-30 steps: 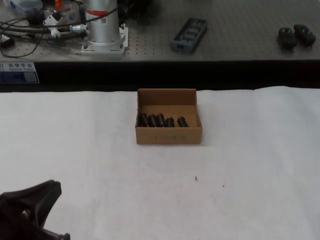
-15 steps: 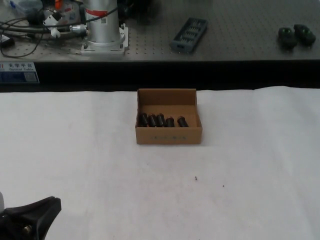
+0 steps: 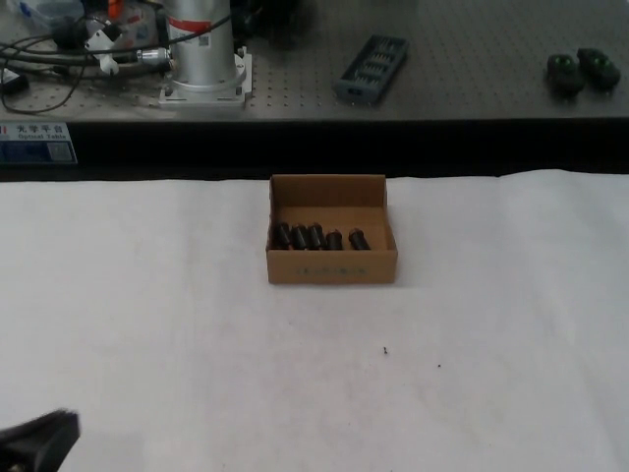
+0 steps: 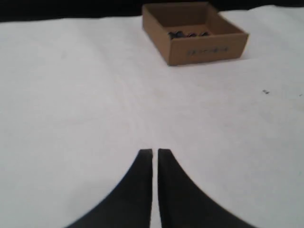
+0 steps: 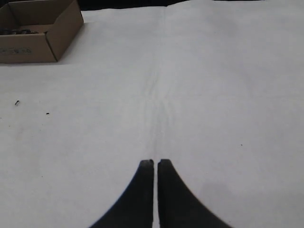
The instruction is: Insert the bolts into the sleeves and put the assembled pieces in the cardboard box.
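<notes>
Left gripper point(image 4: 155, 151), right gripper point(image 5: 155, 161), both closed

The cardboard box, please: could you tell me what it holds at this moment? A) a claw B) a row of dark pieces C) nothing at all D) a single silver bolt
B: a row of dark pieces lies inside the cardboard box.
</notes>
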Tool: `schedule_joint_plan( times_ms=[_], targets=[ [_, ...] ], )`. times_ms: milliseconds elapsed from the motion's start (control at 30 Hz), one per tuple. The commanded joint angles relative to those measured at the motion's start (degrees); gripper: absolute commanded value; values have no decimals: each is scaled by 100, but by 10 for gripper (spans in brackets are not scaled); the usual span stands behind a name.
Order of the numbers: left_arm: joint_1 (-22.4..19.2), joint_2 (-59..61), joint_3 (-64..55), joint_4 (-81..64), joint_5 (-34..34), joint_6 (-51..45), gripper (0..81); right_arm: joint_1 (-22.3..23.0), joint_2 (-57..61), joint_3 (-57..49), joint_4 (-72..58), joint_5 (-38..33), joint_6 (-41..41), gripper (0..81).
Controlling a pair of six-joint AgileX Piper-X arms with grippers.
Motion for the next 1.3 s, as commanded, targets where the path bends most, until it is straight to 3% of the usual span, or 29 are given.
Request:
schedule_joint_plan(
  times_ms=[0, 133, 333, 1267],
  targets=[
    [371, -700, -14, 1482, -97, 92, 32, -41, -15, -47, -61, -83, 4, 29],
    [855, -1569, 5, 2996, -97, 38, 32, -41, -15, -47, -61, -83, 4, 29],
    [1180, -2111, 236, 2980, -63, 31, 32, -41, -15, -47, -61, -83, 4, 29],
    [1182, -2111, 236, 2963, -31, 31, 32, -41, -15, -47, -61, -83, 4, 29]
  ],
)
